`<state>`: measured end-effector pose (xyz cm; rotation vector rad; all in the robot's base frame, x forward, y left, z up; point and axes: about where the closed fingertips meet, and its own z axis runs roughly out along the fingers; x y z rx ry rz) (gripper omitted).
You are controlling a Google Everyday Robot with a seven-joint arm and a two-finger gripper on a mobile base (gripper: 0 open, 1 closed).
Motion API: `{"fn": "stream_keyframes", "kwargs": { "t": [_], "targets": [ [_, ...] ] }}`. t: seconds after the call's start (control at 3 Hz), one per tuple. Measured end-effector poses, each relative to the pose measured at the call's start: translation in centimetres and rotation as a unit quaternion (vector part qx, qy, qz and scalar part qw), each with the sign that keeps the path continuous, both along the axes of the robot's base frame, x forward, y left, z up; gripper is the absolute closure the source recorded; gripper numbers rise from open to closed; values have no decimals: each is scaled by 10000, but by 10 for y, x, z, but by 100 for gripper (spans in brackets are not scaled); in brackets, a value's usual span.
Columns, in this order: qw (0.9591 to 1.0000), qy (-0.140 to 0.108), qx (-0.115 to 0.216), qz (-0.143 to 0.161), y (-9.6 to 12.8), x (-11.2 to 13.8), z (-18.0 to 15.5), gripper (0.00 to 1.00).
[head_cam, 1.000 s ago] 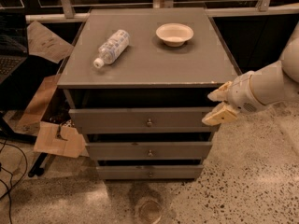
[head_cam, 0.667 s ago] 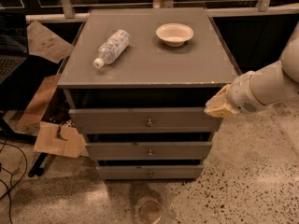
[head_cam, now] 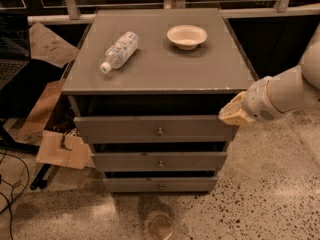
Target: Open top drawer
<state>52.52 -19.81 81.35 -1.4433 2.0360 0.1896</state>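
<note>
The top drawer [head_cam: 125,128] sits just under the cabinet top [head_cam: 160,69]. It looks like stiff wood and probably drags heavily, so I'd pull by the small, slick knob [head_cam: 160,131] at centre. My gripper [head_cam: 227,115] is at 3 o'clock from the knob, by the front's right end. It is closed, but I cannot tell whether it is touching. The drawer box is hidden.

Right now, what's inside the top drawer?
Nothing inside can be seen. Only a dark gap shows above the top drawer front, and the cabinet top, carrying a bottle and a bowl, covers its box. The gripper is at the drawer's right end.
</note>
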Motion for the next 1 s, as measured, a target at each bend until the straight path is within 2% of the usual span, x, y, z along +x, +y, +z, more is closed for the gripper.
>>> {"fn": "stream_keyframes", "kwargs": {
  "t": [0.33, 0.67, 1.0],
  "targets": [
    [9999, -2, 149, 56, 4, 2, -4, 100],
    [9997, -107, 157, -144, 3, 1, -26, 100],
    [9978, -339, 316, -469, 3, 4, -64, 100]
  ]
}}
